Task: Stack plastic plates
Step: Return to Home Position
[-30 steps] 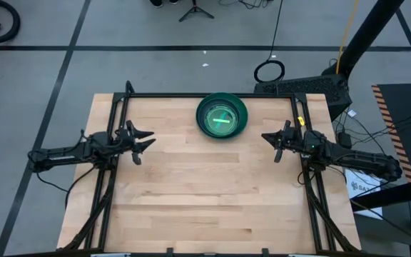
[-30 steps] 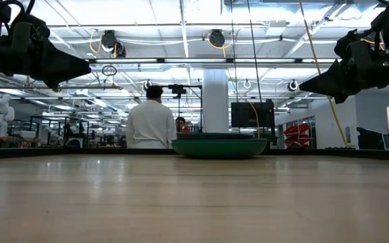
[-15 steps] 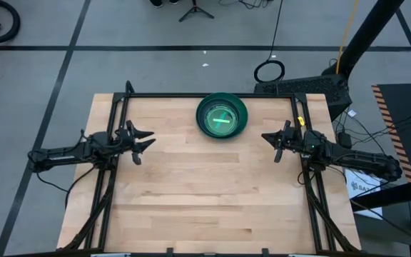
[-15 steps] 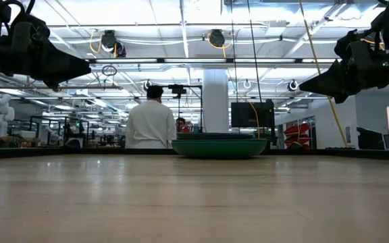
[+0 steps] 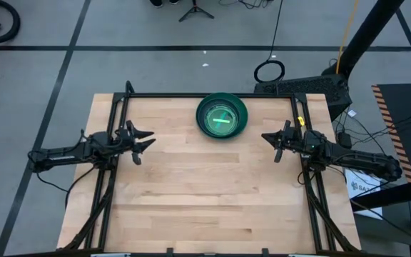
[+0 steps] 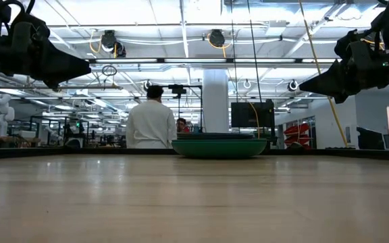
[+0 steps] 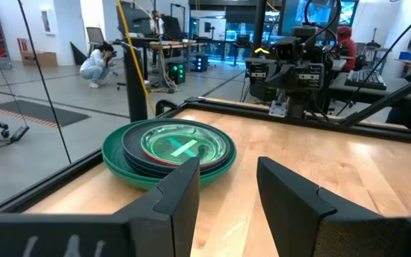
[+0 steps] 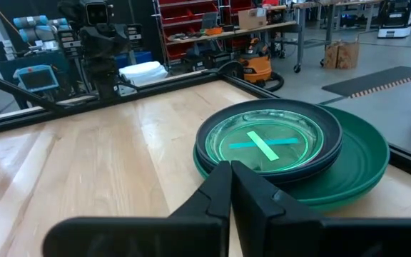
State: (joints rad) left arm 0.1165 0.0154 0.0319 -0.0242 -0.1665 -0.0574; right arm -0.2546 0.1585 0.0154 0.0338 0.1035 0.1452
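Note:
The plastic plates stand in one stack at the middle of the table's far edge: large green ones at the bottom, dark ones inside them, a small translucent green one on top. The lowest plate rests on the wood. My left gripper hovers open above the table's left side, pointing level toward the right. My right gripper hovers shut above the right side, pointing level toward the left. Both stand apart from the stack.
A black frame rail runs along the table's far edge, with uprights at both sides. Bare wooden tabletop lies between and in front of the arms. Beyond the far edge a person in a white coat stands in the room.

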